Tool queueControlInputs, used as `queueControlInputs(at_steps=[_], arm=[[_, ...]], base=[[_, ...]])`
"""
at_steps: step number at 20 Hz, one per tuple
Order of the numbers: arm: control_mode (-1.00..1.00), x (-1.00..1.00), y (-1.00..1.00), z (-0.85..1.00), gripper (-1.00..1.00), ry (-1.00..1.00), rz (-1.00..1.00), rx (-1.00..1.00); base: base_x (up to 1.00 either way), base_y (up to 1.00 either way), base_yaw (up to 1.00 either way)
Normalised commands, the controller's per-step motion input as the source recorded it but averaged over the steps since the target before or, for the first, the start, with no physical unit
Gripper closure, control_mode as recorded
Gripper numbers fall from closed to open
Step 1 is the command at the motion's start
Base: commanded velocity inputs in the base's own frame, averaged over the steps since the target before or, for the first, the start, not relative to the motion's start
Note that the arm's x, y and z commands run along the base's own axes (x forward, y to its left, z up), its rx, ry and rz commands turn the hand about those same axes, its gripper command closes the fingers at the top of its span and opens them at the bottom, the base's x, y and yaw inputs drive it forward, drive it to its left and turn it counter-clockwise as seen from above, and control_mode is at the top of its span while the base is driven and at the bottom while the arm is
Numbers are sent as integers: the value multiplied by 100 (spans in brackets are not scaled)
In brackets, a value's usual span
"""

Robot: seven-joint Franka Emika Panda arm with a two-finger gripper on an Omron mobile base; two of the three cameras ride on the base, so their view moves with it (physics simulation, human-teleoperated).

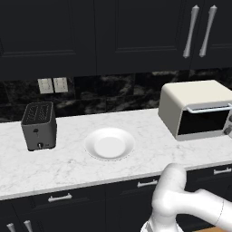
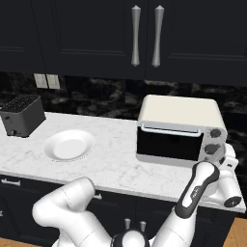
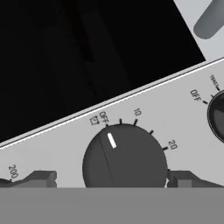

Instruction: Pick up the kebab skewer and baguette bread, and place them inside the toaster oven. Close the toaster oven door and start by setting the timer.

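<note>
Right now my hand camera sits close against the toaster oven's control panel, looking at a dark timer knob whose white pointer rests just past the OFF mark. My gripper has its fingers wide apart, one tip on each side of that knob, not clamped on it. Part of a second knob shows at the right edge, and the dark glass of the toaster oven door fills the upper part.

From the right base camera I see what the hand camera cannot: the door is shut, its silver handle along the top. On the counter sit a white plate with nothing on it, and a small dark toaster far left.
</note>
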Motion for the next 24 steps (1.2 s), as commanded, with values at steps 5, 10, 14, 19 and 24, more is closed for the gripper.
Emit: queueControlInputs(at_steps=[5,10,14,19,24], arm=[[-100,0,0,0,-100,0,0,-4],[-100,-6,0,1,-100,0,0,-7],[-100,-8,0,8,-100,-2,0,-6],[-100,-17,0,10,-100,-4,-1,-3],[-100,-18,2,8,-100,-7,-4,-1]], base=[[0,0,0],[0,0,0],[0,0,0],[0,0,0],[0,0,0]])
